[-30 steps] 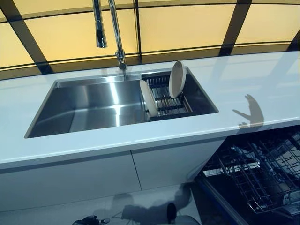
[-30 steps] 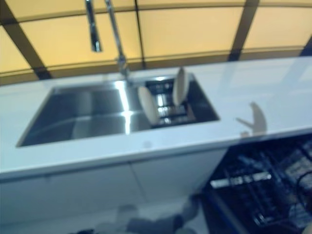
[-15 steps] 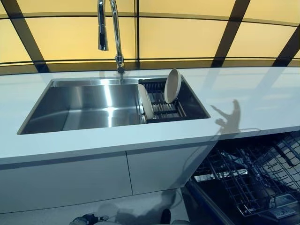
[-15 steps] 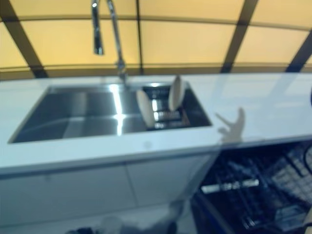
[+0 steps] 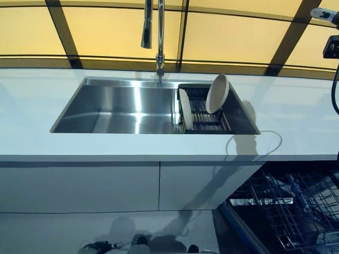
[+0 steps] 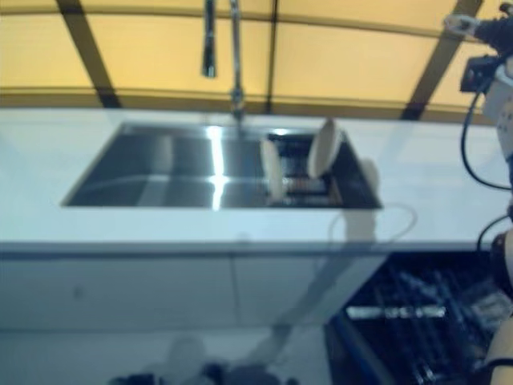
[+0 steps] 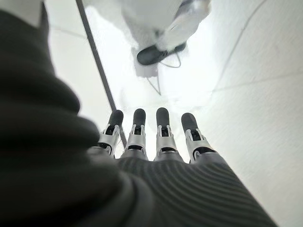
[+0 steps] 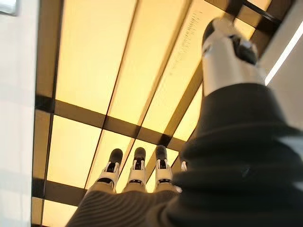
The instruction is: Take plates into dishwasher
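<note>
Two cream plates stand in a dark rack at the right end of the steel sink. One plate leans upright at the back, and the other plate stands edge-on at the rack's left side. The open dishwasher's wire rack is at the lower right, below the counter. My right hand is raised with straight fingers towards the yellow wall panels and holds nothing. Its arm shows at the right edge. My left hand hangs open over the floor, empty.
A tall chrome faucet stands behind the sink. The white counter runs left and right of the sink, with white cabinet doors below it. Yellow panels with dark bars back the counter.
The camera has shifted, so the sink now sits further right in the picture. My right arm has come up into view at the right edge. The plates have not moved.
</note>
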